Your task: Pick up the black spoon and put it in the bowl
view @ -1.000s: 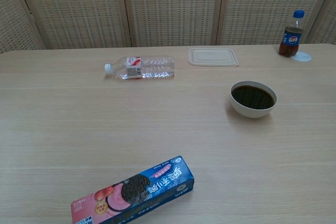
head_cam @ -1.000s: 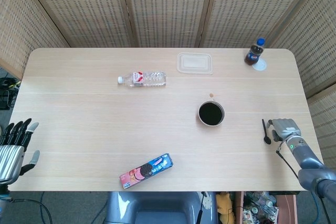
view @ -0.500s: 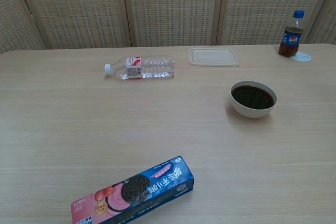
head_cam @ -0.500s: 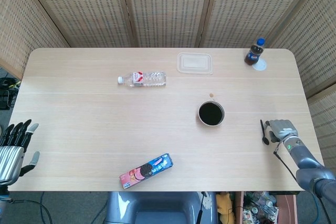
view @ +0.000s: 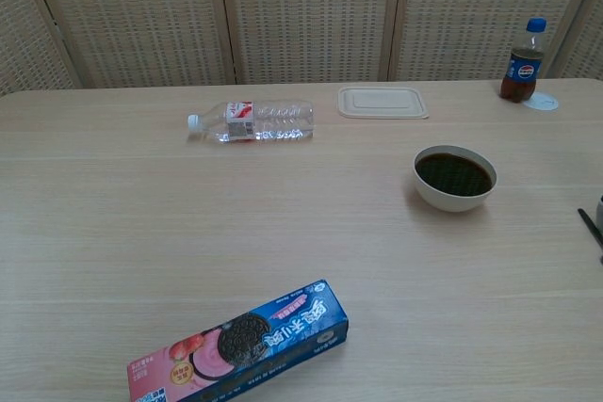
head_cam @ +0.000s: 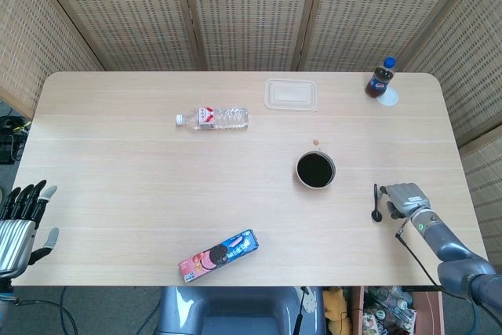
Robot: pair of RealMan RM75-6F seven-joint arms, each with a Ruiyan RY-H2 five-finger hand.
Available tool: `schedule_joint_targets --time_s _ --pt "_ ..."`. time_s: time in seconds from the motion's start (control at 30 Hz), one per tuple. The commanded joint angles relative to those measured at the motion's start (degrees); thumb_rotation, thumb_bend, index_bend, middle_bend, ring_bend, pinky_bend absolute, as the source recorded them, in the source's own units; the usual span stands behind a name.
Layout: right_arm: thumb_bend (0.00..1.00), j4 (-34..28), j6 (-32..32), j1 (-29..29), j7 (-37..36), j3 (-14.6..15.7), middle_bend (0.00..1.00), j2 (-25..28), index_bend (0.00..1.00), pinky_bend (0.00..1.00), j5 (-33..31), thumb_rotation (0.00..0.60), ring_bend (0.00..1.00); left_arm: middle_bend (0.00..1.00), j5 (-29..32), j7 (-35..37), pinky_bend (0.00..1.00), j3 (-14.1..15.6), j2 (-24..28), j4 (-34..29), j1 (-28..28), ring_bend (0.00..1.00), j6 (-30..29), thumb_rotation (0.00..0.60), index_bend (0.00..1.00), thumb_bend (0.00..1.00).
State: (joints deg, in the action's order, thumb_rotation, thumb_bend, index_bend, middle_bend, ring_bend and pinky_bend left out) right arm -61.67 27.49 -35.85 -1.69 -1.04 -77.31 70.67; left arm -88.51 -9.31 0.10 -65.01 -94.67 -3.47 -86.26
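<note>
The table (head_cam: 141,194) carries all items. A cookie box (head_cam: 218,256) lies near the front edge, at a slant. A clear water bottle (head_cam: 213,118) lies on its side toward the back, cap to the left. A plastic lid lies flat near the rear edge. The bowl (head_cam: 315,170), dark inside, stands right of centre. A cola bottle (head_cam: 380,78) stands upright at the back right corner.

The right hand (head_cam: 405,200) is right of the bowl, fingers closed on the black spoon (head_cam: 376,203), which lies nearly flat, bowl end toward the front, well apart from the bowl. The left hand (head_cam: 22,221) is at the table's left front edge, fingers spread, holding nothing.
</note>
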Motion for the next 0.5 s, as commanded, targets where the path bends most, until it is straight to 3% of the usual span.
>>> schedule_joint_targets --time_s 0.03,0.5 --pt "0.86 -4.1 3.1 0.7 0.5 0.3 1.00 1.7 0.33 1.00 1.8 0.600 1.00 0.03 0.0 0.0 0.00 0.0 -0.1 0.1 0.0 0.00 0.0 0.600 0.07 0.45" --pt "0.86 -12.2 8.1 2.5 3.1 1.9 1.00 4.6 0.33 1.00 3.2 0.600 1.00 0.03 0.0 0.1 0.00 -0.1 -0.5 0.3 -0.5 0.00 0.8 0.600 0.07 0.45"
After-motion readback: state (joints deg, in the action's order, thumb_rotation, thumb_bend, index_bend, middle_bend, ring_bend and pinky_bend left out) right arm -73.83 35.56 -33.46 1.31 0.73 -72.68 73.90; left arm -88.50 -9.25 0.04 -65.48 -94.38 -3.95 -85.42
